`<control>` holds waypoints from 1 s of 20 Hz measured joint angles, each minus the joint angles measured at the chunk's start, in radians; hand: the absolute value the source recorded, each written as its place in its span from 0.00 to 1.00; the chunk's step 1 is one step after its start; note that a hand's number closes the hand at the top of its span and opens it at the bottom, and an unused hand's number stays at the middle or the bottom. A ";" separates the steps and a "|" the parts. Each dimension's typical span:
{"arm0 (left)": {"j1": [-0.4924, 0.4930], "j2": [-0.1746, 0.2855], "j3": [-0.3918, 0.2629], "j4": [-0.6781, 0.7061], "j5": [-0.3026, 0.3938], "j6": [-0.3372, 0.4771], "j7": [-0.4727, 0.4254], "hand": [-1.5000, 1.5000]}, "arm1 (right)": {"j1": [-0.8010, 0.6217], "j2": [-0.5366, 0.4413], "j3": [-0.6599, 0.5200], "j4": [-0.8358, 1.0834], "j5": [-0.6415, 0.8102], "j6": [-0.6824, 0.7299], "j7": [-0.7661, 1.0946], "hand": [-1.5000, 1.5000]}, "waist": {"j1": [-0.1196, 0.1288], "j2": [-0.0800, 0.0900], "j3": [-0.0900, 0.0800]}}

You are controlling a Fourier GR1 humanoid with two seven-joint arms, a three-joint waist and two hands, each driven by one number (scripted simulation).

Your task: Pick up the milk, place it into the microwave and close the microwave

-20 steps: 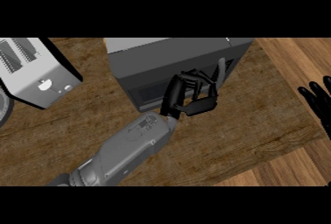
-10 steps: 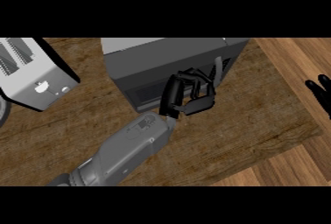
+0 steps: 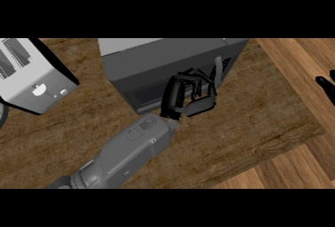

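Look at your left hand (image 3: pixel 195 103) first. It is right up against the front of the microwave (image 3: pixel 163 57), near the front's right end. The black hand sits over the dark front, so you cannot tell if it is open or closed. You cannot tell if it holds anything either.

The grey forearm (image 3: pixel 131 148) behind this hand comes in from the bottom left. It slants up and to the right across the counter (image 3: pixel 262 119).

The microwave is a big grey box at the top middle. Its light top is at the far side, and its dark front faces you. A thin dark strip stands up just beside the hand, at the right end of the front. You cannot tell if the door is all the way shut.

You cannot see the milk anywhere, so you cannot tell where it is.

The counter is dark brown wood and it lies under the microwave and the arm.

Over at the left is a pale toaster (image 3: pixel 33 75) with slots on top. It sits well apart from the hand.

At the far right edge you can see your right hand (image 3: pixel 325 85). It is open and moving away to the right, above lighter wood, well apart from the microwave.
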 measured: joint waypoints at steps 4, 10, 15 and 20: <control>-0.001 0.000 -0.004 0.008 0.015 -0.002 -0.028 1.00 | -0.009 -0.011 -0.008 -0.003 -0.023 -0.004 0.015 0.00 | -0.003 0.000 0.000; -0.003 0.000 -0.011 0.017 0.037 0.004 -0.064 1.00 | -0.019 -0.032 -0.016 -0.006 -0.050 -0.002 0.036 0.00 | -0.009 0.001 0.001; -0.007 0.000 -0.016 0.021 0.056 0.001 -0.086 1.00 | -0.029 -0.042 -0.025 -0.004 -0.072 -0.007 0.049 0.00 | -0.010 0.003 0.002; -0.011 0.000 -0.024 0.029 0.075 0.002 -0.104 1.00 | -0.038 -0.059 -0.027 -0.007 -0.099 0.004 0.064 0.00 | -0.011 0.003 0.003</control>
